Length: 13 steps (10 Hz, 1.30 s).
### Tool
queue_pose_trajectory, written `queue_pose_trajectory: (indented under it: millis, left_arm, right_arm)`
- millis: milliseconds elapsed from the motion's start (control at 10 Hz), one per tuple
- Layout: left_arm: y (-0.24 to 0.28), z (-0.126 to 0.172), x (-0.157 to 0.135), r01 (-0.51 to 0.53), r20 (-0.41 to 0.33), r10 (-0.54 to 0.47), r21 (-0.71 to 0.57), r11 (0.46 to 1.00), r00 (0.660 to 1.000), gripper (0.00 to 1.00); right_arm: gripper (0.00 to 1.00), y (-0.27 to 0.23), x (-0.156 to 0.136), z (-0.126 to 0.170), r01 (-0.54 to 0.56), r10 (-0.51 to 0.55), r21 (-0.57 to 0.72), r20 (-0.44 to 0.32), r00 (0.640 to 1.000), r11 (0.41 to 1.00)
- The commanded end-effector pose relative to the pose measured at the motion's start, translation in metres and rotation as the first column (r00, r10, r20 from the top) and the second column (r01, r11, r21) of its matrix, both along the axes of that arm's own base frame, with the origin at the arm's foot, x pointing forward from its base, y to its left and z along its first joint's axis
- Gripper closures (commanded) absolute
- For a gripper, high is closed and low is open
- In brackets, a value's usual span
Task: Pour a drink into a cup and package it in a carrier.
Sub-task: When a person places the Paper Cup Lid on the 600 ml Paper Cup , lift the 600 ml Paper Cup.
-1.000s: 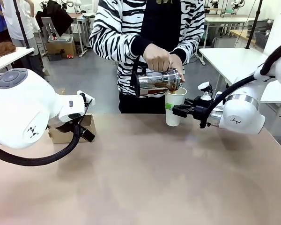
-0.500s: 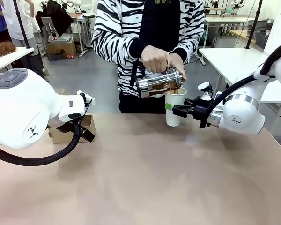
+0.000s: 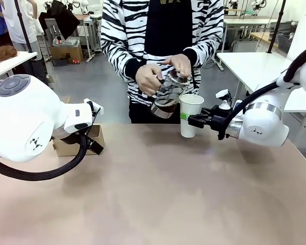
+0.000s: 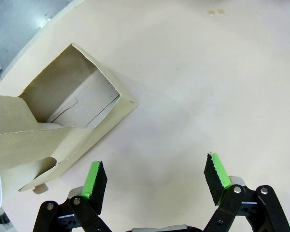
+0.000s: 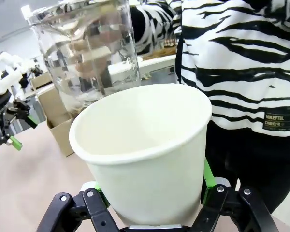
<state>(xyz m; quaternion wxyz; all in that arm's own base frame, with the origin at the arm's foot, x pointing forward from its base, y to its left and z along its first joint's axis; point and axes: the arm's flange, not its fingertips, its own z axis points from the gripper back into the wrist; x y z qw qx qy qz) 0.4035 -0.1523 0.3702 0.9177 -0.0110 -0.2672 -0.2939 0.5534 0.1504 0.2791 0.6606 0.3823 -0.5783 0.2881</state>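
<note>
- My left hand (image 4: pixel 154 169) hangs over the tabletop (image 3: pixel 153 194) at the left. Its fingers are wide apart and hold nothing.
- The carrier (image 4: pixel 63 92) sits on the tabletop just beside that hand, at the far left. It is thin brown card, so I think it is light and may slide if I bump it.
- In the middle, at the far side, the person's hands (image 3: pixel 149 79) hold the glass jar (image 3: pixel 166 97) tilted, just left of the cup. The drink (image 3: pixel 163 108) is dark and sits low in the jar.
- The cup (image 3: pixel 189 109) is held up above the tabletop, right of the middle, with no lid. My right hand (image 3: pixel 196 121) is clamped on it a bit below its middle, one finger on each side.
- The cup is paper. I think it is soft and will squash if I squeeze hard. With drink inside it gets heavier and can spill. So I should hold it low, gently, and keep it straight up.
</note>
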Motion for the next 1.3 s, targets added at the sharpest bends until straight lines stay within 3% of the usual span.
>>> queue_pose_trajectory:
  millis: [0, 1200]
  left_arm:
    - [0.0004, 0.0004, -0.0001, 0.0, 0.0, 0.0, -0.003, 1.0, 1.0, 0.0]
    - [0.0004, 0.0004, -0.0001, 0.0, 0.0, 0.0, -0.003, 1.0, 1.0, 0.0]
  right_arm:
    - [0.2, 0.0031, -0.001, 0.0027, 0.002, -0.002, -0.002, 0.001, 1.0, 1.0]
    - [0.2, 0.0031, -0.001, 0.0027, 0.002, -0.002, -0.002, 0.001, 1.0, 1.0]
